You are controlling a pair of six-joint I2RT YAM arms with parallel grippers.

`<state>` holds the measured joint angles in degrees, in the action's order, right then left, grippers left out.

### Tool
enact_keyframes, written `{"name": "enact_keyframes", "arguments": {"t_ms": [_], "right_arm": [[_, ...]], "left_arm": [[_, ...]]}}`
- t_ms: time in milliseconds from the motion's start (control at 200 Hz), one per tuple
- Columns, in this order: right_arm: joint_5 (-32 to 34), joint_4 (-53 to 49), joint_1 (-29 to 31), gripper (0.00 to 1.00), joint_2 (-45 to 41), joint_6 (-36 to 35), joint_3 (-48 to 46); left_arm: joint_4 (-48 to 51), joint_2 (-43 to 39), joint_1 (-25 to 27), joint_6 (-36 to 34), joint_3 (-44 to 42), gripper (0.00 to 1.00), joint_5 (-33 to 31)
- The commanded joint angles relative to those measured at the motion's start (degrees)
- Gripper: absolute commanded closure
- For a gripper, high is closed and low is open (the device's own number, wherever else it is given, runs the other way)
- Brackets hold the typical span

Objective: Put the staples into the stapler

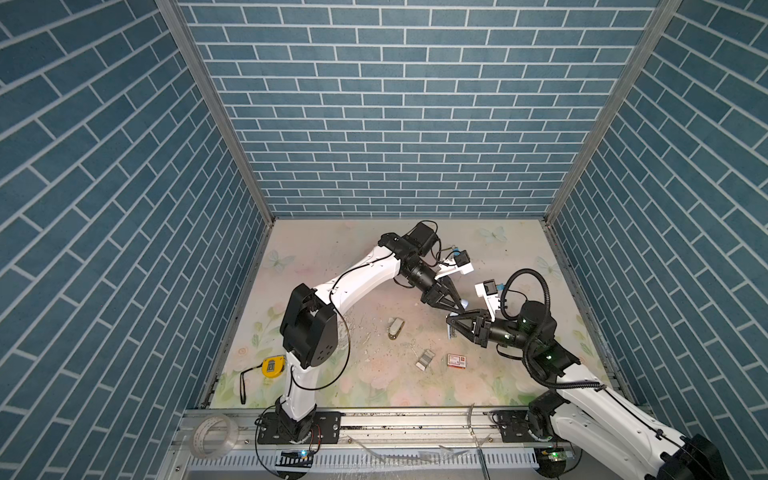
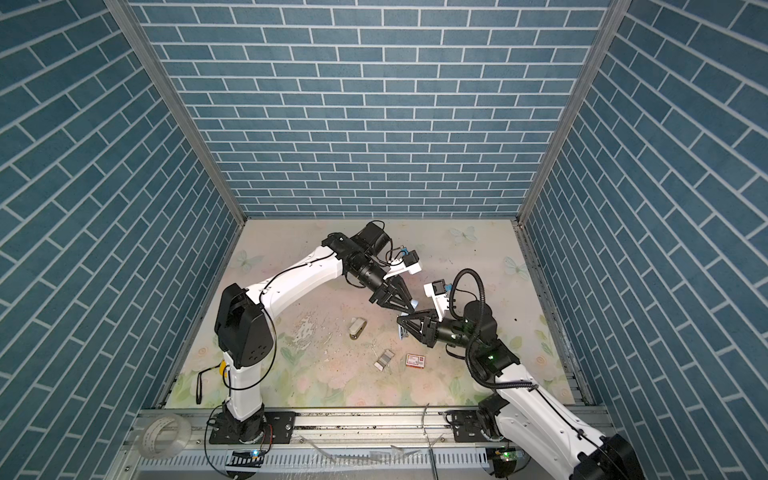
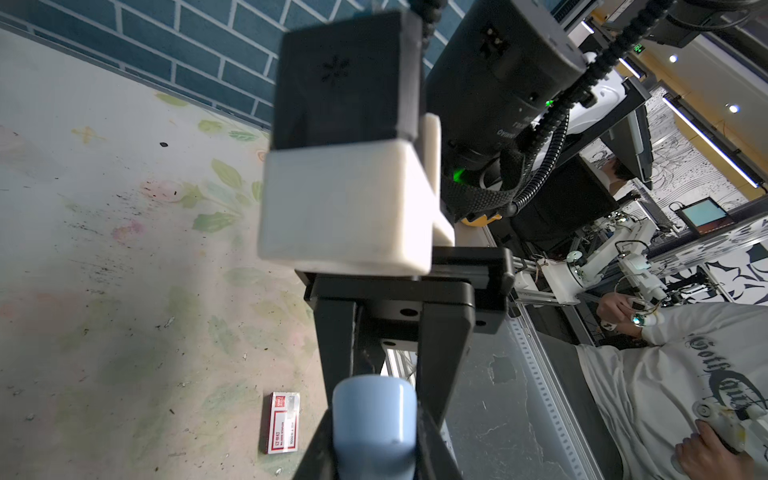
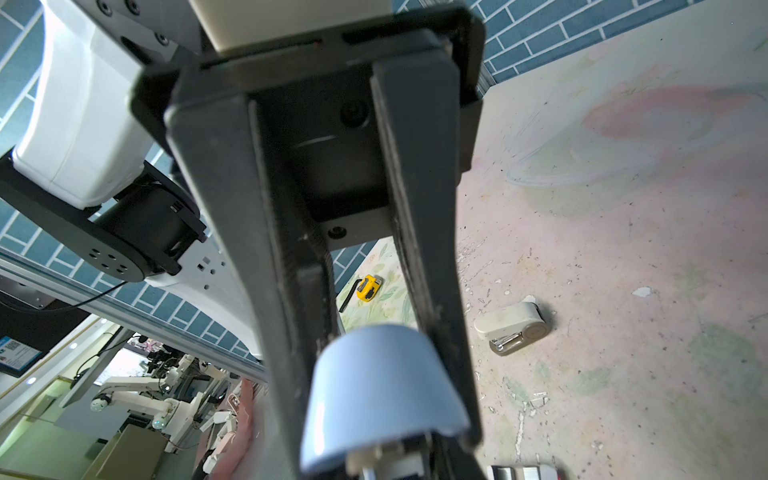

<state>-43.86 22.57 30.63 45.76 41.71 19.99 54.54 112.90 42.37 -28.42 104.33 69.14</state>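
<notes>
Stapler (image 3: 374, 424) rounded glossy blue, staples (image 1: 425, 359) ribbed grey

The pale-blue stapler (image 4: 382, 386) is held above the table (image 1: 332, 386), while the silvery ribbed staples (image 1: 424, 359) lie flat on it.

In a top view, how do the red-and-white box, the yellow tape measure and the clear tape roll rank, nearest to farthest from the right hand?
1. Red-and-white box, close by the right hand, front side.
2. Yellow tape measure, mat's left edge.
3. Clear tape roll, front rail, left corner.
</notes>
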Motion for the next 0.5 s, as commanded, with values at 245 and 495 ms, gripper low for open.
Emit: {"name": "enact_keyframes", "arguments": {"t_ms": [245,495], "right_arm": [[5.13,-2.87,-0.23,0.90,0.34,1.23,1.43],[7.07,-6.77,-0.27,0.91,0.98,-0.46,2.67]], "left_arm": [[-3.60,-2.11,0.19,0.95,-1.57,0.78,1.37],[-9.15,-6.00,-0.26,2.90,-5.77,0.32,-2.63]]}}
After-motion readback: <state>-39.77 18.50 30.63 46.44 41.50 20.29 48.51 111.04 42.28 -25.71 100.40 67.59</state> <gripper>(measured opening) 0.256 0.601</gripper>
